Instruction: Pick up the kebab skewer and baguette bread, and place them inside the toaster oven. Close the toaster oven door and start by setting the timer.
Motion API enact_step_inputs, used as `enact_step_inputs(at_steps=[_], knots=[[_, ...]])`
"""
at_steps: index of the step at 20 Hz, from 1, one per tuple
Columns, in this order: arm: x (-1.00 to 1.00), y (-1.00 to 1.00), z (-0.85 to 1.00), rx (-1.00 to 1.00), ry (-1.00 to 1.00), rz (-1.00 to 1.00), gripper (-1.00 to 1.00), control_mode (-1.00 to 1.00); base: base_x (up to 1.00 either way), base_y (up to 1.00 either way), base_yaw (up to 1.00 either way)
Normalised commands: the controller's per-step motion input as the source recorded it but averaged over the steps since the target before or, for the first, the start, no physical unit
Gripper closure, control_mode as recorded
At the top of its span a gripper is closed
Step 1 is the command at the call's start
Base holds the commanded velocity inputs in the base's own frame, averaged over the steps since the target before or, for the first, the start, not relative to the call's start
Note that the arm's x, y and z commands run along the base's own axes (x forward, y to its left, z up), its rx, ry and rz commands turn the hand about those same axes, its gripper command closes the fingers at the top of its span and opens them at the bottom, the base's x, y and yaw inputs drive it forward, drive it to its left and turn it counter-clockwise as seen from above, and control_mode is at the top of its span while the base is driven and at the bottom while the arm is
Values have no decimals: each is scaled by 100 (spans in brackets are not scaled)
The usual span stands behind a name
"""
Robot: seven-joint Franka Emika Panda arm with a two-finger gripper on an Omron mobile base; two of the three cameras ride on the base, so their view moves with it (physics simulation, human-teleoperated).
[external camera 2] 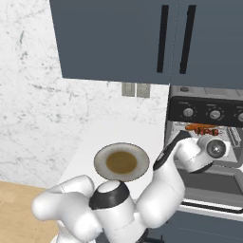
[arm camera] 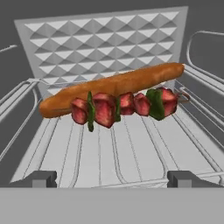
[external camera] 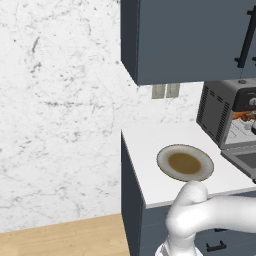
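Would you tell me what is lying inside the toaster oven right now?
On the wire rack in the toaster oven lie the baguette bread and, in front of it, the kebab skewer. The skewer hides part of the loaf's lower edge.

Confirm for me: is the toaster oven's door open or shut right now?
Open. The grey-framed toaster oven door is folded down flat, and the long orange-brown baguette and red-and-green kebab skewer lie exposed on the wire rack.
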Motion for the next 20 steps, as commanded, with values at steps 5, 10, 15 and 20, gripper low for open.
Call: enact_step_inputs(at_steps=[5, 10, 15, 20], knots=[[-17, -2, 4, 0, -5, 1, -100, -100, 0, 0, 0], [-98, -13, 25, 0, 0, 0, -100, -100, 0, 0, 0], [-100, -3, 11, 0, -1, 1, -100, -100, 0, 0, 0], [-100, 4, -1, 0, -8, 8, -100, -100, 0, 0, 0]])
